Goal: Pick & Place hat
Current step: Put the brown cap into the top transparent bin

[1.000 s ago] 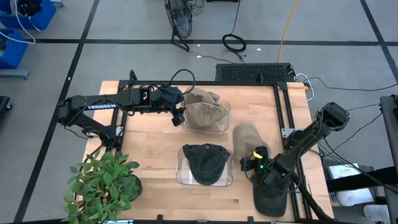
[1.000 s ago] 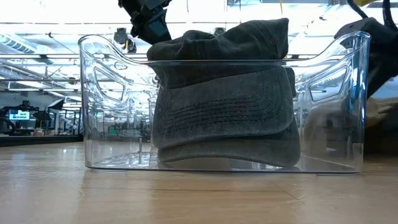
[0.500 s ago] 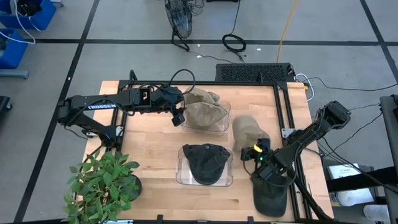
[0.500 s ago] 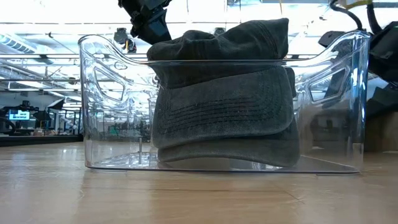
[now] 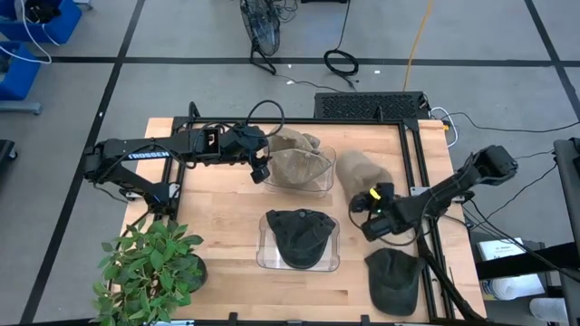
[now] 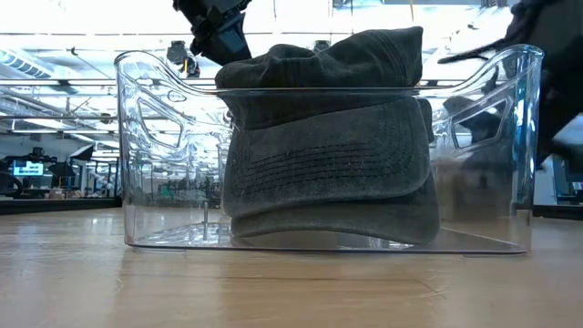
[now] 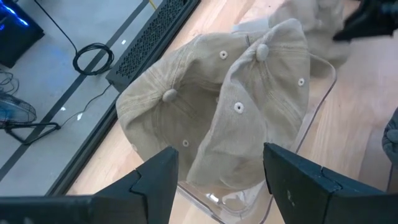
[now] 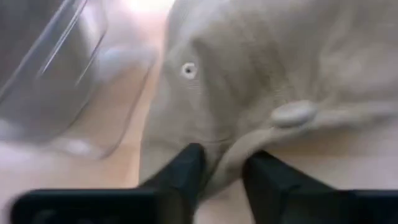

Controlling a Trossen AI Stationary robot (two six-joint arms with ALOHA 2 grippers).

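Observation:
A beige hat point(image 5: 358, 172) lies on the table right of the far clear bin point(image 5: 331, 174), and my right gripper point(image 5: 370, 210) is at its near edge, shut on its cloth. That bin holds two beige hats point(image 7: 236, 106). My left gripper point(image 7: 221, 186) hangs open over the bin's left rim with nothing between its fingers. The near clear bin point(image 5: 265, 255) holds dark hats point(image 6: 328, 155). Another dark green hat point(image 5: 394, 279) lies flat on the table at the near right, with no gripper on it. My right gripper pinches a raised fold of the beige hat's crown point(image 8: 233, 155) between its two fingers point(image 8: 183, 171), close to the top button point(image 8: 292, 113). The fingers come in low, slanting from the table's near right. The rest of the hat lies on the table.
A potted plant point(image 5: 149, 263) stands at the near left corner. A dark metal frame point(image 5: 412, 154) runs along the table's right and far sides. The low view shows the near bin's clear wall point(image 6: 164, 164) with my left arm point(image 6: 211, 27) behind it.
My right gripper has left the dark green hat at the near right and gone toward the far edge, up to the beige hat. The beige hat has slid toward the far edge ahead of it. The dark green hat stays flat on the table.

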